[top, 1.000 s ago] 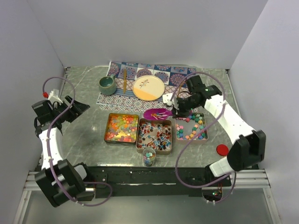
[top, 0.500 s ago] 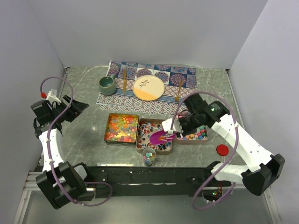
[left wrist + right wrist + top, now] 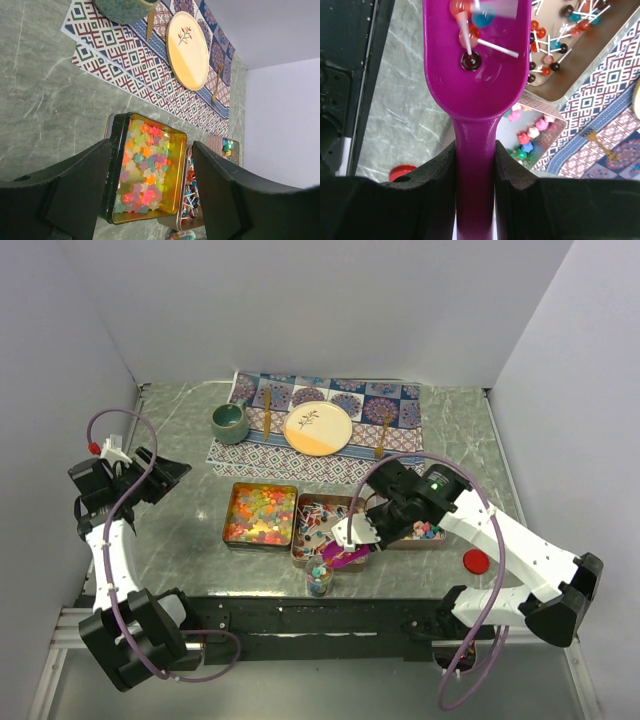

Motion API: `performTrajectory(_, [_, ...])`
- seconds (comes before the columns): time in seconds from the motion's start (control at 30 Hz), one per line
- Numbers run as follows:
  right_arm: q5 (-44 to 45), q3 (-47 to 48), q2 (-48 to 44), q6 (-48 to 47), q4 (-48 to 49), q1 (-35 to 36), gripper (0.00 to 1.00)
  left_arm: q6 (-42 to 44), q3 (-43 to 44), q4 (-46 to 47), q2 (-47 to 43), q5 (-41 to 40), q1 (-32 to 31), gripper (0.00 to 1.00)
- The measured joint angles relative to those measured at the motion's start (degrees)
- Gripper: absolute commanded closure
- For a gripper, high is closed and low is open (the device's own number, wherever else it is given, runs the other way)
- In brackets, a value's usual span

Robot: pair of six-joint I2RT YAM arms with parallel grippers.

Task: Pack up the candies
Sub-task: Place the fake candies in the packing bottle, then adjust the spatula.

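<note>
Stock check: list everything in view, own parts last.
table: 1, grey, underneath
mat: 1, patterned, far middle
cup: 1, green, mat's left
plate: 1, cream, on mat
cutlery: 2, gold, flanking plate
tins: 3, metal, row before mat
gummies: many, orange-yellow-red, left tin
lollipops: many, red-blue, middle tin, scoop
stars: many, pastel, right tin
jar: 1, clear, near edge
lid: 1, red, table's right
scoop: 1, purple, right claw
left claw: 1, black, open, far left
right claw: 1, black, gripping scoop

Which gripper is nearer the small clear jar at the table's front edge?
Right. The right gripper, holding the purple scoop, hovers just behind the jar; the left gripper sits far left.
</note>
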Motion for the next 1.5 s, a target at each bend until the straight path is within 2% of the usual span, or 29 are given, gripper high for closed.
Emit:
performTrajectory(0.43, [9.94,3.67,3.30,3.56,-2.56,8.31,1.00,-0.72,-1.33,0.44,-1.16,1.09,0.00,0.29])
performTrajectory(0.8, [16.85,7.28,6.58,5.79,-3.41,10.80,1.00,-3.30,-1.33,2.69,-1.16,2.21,0.00,0.28])
performTrajectory(0.9, [18.60,9.70,7.02,5.79,-3.80,10.80,1.00,-4.83,-1.33,3.30,-1.16,3.93,-0.48,0.37])
performTrajectory(0.93, [19.02,10.86,7.17,5.84,-3.82,10.80,1.00,-5.11,-1.33,3.65,-1.25,4.74,-0.90,0.47])
performTrajectory(1.0, [19.28,13.31,7.82,6.23,-3.91,10.78,1.00,-5.49,-1.33,4.37,-1.66,6.80,-2.58,0.61])
performTrajectory(1.03, [19.21,14.62,8.33,6.47,-3.91,10.75,1.00,-5.75,-1.31,4.94,-2.03,8.00,-3.67,0.78])
performTrajectory(1.07, [19.19,15.45,8.79,6.64,-3.82,10.71,1.00,-6.14,-1.31,5.55,-2.47,9.29,-4.98,0.87])
performTrajectory(1.13, [18.82,17.05,10.10,7.34,-3.74,10.45,1.00,-6.82,-1.22,6.75,-3.32,11.67,-7.50,0.99])
performTrajectory(1.3, [15.74,21.22,16.76,11.08,-2.47,8.87,1.00,-8.15,-0.35,10.56,-5.79,15.82,-15.50,0.99])
performTrajectory(1.5, [12.96,35.82,31.69,17.55,0.48,5.86,1.00,-9.90,-0.37,15.56,-5.70,17.77,-23.06,0.99])
